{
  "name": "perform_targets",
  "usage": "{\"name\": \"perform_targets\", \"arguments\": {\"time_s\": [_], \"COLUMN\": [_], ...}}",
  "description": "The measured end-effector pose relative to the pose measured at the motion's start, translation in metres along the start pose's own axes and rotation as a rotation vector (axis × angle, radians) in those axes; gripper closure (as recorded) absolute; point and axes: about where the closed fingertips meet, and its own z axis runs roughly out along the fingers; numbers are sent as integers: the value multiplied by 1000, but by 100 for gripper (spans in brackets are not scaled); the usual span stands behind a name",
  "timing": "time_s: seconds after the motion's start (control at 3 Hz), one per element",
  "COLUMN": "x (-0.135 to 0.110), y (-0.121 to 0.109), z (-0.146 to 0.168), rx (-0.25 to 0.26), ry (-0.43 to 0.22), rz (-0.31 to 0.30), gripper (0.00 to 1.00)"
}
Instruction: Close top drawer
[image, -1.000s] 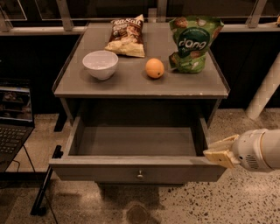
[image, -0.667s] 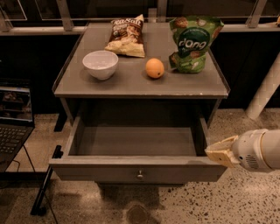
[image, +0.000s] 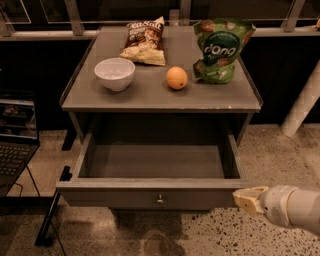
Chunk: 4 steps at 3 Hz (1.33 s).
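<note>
The top drawer (image: 150, 197) of the grey cabinet is pulled far out toward me. Its plain grey box is empty, and a small round metal knob (image: 160, 200) sits at the centre of its front. My gripper (image: 248, 200) comes in from the lower right on a white arm. Its tan tip is at the right end of the drawer front, touching it or very close to it.
On the cabinet top (image: 160, 95) stand a white bowl (image: 114, 73), an orange (image: 177, 78), a brown snack bag (image: 146, 41) and a green snack bag (image: 220, 48). A laptop (image: 15, 145) sits at the left. A white pole (image: 305, 97) leans at the right.
My gripper has dropped slightly lower along the right end of the drawer front. The drawer stays pulled out as before.
</note>
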Motion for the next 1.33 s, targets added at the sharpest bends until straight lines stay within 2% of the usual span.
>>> {"name": "perform_targets", "arguments": {"time_s": [0.33,0.67,1.0,1.33], "x": [40,64,63,43], "y": [-21,-38,-47,-55], "z": [36,72,92,115], "rx": [55,76,64,36], "ry": [-40,-46,-48,-66], "rz": [101,162,153,117], "gripper": [100,100,100,100]}}
